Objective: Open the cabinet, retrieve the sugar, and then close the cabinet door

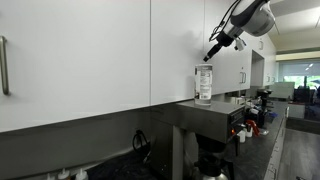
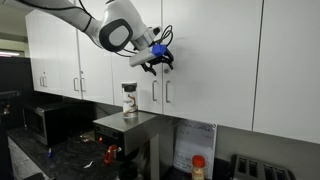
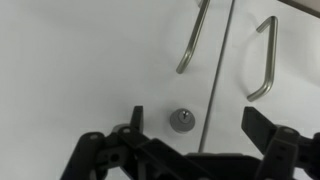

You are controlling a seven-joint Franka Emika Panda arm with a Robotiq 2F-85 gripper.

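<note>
1. Fingers [image 3: 265,135] fill the wrist view's lower edge, spread wide and empty, their bases cut off.
2. Sugar jar [image 2: 129,100] stands upright just below them, not touching, outside the closed cabinet [image 2: 200,50].
3. It rests on a machine's steel surface [image 2: 125,122]; dark clutter [image 2: 80,158] in the dim room beneath is hard to make out.

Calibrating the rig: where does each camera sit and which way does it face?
Exterior view: close beside the cabinet, looking along its fronts; arm at upper right.
Exterior view: facing the cabinet at an angle; arm enters from upper left.
Wrist view: faces two door handles; open fingers at bottom.
Both exterior views share jar and gripper.
</note>
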